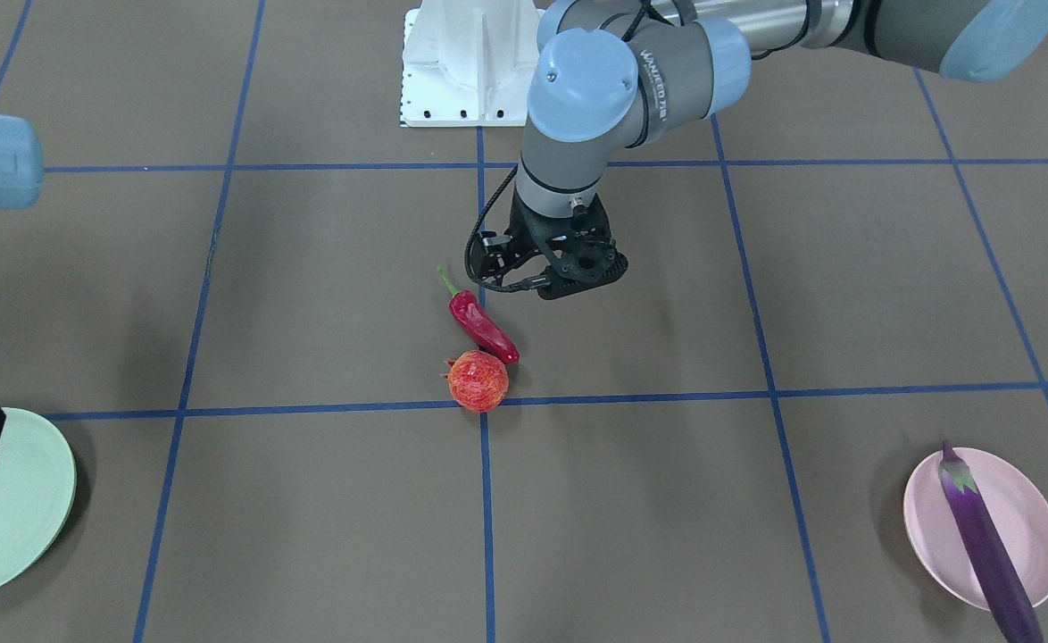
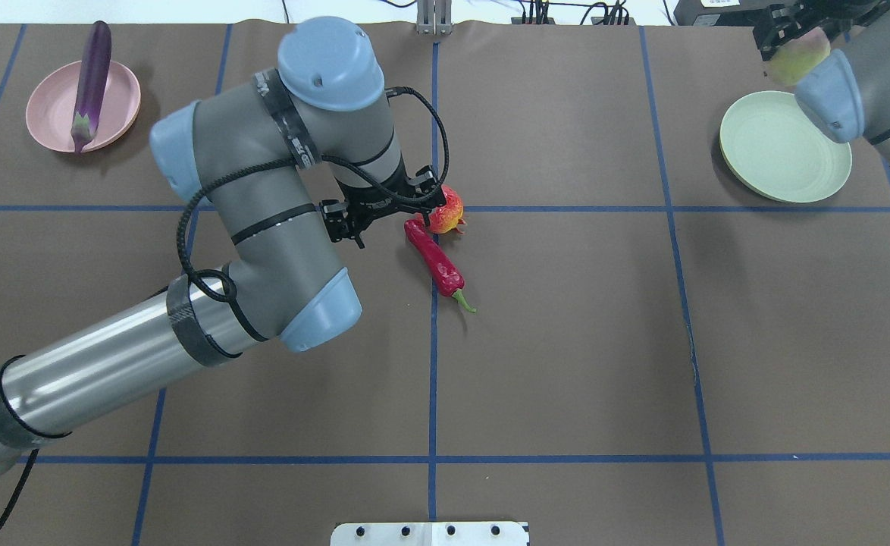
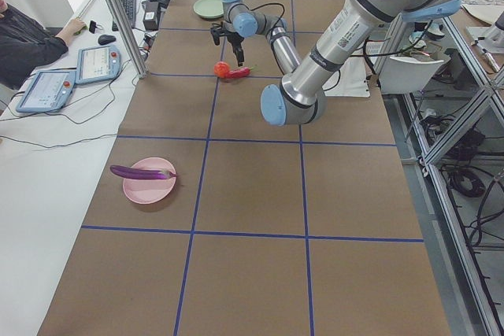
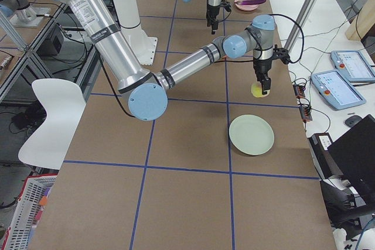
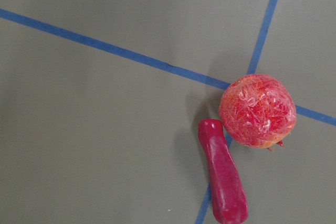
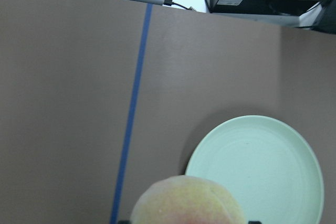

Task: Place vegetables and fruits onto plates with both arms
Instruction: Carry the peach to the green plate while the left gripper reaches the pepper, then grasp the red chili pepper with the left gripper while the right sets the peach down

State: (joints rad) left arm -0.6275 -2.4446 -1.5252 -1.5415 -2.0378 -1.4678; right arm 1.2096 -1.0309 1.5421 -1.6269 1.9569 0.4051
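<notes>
Red chili (image 1: 482,326) lay at mid-frame in the front view, long axis diagonal, its tip at the red fruit (image 1: 478,380). Both were just lower left of the left gripper (image 1: 578,272), whose jaws were wide open and empty. The peach (image 6: 186,200) was clamped in the right gripper (image 4: 262,86) beside the mint plate (image 6: 273,166). Flat brown table (image 1: 756,500) surrounded the pair.

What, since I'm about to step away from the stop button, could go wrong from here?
1. The chili pepper lies against the red-orange fruit; the left gripper closing on either may roll the other away.
2. The peach in the right gripper hangs beside the mint green plate, not clearly over it; released now, it could roll off.
</notes>
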